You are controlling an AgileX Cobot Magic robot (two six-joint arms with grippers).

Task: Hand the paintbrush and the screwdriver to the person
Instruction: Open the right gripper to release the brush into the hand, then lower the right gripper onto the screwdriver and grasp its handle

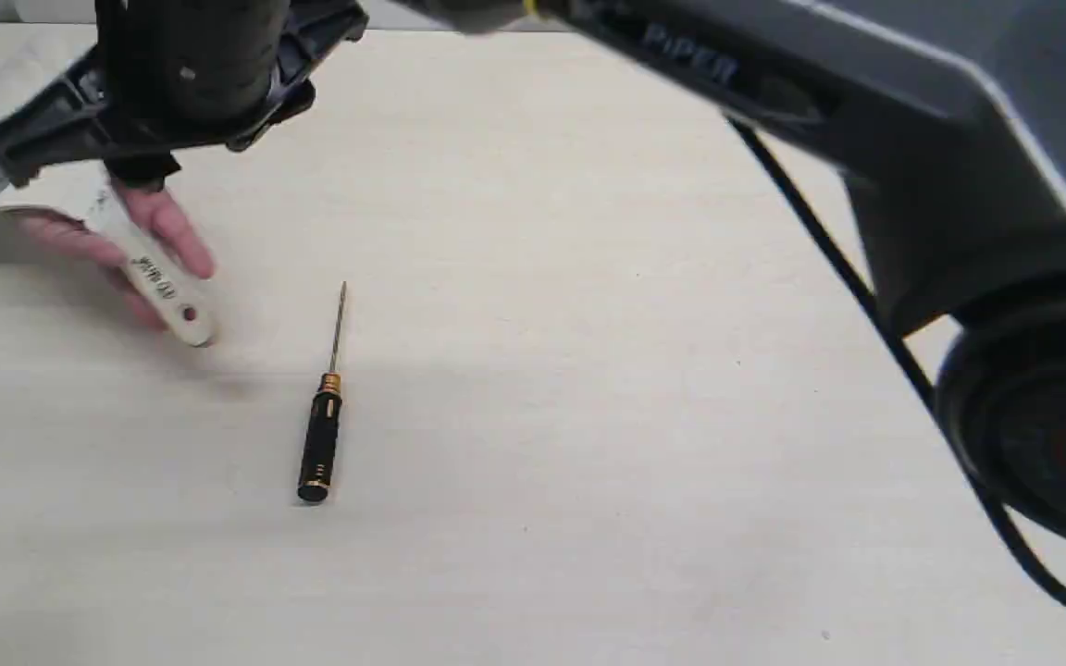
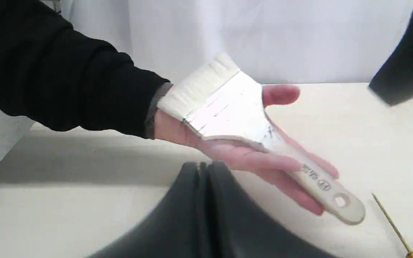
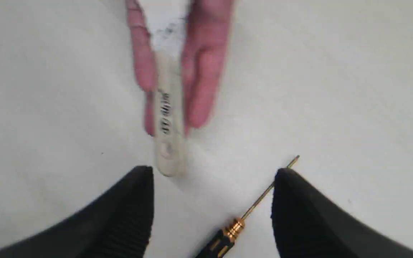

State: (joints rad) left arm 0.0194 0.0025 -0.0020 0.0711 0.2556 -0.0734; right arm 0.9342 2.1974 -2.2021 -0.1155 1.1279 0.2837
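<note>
The paintbrush (image 2: 235, 111) is laid flat across the open palm of the person's hand (image 2: 242, 156), with the bristles over the wrist and the handle projecting beyond the hand; it is not touched by either claw. In the exterior view it is located to the left of the screwdriver (image 1: 322, 435), with its holed handle end near the screwdriver tip but apart from it. The screwdriver is laid flat on the counter (image 1: 635, 462), untouched, with its black handle toward the camera. The right claw (image 3: 213, 175) is held over the counter above the screwdriver tip, with the jaws part open and nothing gripped; the brush handle end and part of the screwdriver shaft are seen in the gap. The left claw (image 2: 203, 168) is aimed at the hand, with the screwdriver shaft off to one side; its fingers (image 2: 224, 186) are pressed together and nothing is held.
</note>
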